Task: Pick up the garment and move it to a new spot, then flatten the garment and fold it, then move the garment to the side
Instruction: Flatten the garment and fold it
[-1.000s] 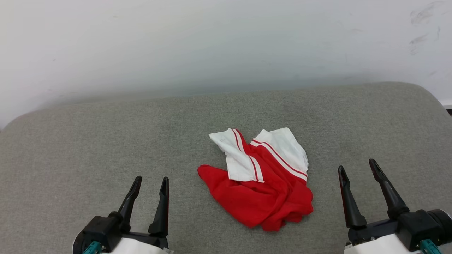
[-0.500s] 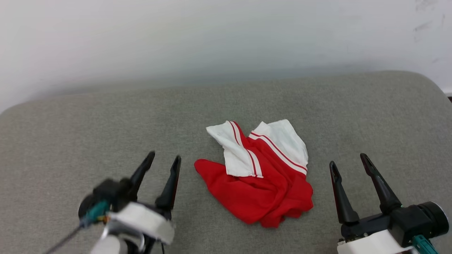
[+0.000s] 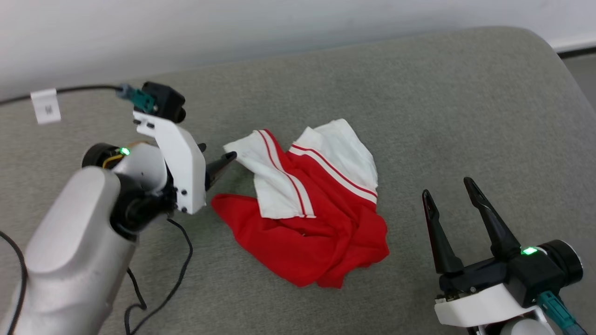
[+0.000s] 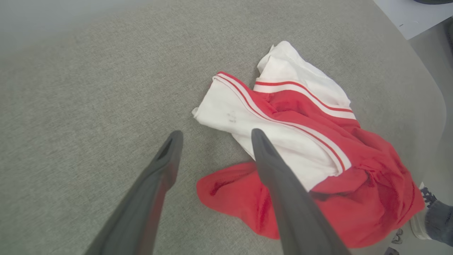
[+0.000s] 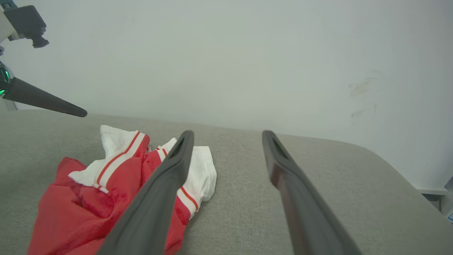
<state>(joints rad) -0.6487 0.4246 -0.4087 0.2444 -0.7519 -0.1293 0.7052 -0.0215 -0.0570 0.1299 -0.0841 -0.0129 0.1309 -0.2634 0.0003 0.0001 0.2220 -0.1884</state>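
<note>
Head view: garment (image 3: 316, 223), crumpled heap of thin red knit with two white sleeves edged in red-and-white stripe, lying mid-bench on coarse grey woven upholstery with a rounded far edge (bench (image 3: 465, 93)). The heap's shape is unchanged from a second ago. The left gripper (image 3: 218, 151) has swung forward from its rest pose, and one dark tapered finger now ends at the corner of the garment's nearer white sleeve. The camera has also tipped downward. Judged: the first pick is opening and nothing is grasped yet. Right gripper (image 3: 447, 187), well to the garment's right, fingers spread and holding nothing. Black cable (image 3: 177, 279) trails on the bench to the garment's left. Left wrist view: left gripper (image 4: 216, 133) spread wide, and the white sleeve corner of the garment (image 4: 300, 141) sits just beyond the gap; whether it hovers or touches cannot be told. Right wrist view: right gripper (image 5: 227, 134) spread, pointing past the garment (image 5: 88, 205) toward a plain pale wall.
</note>
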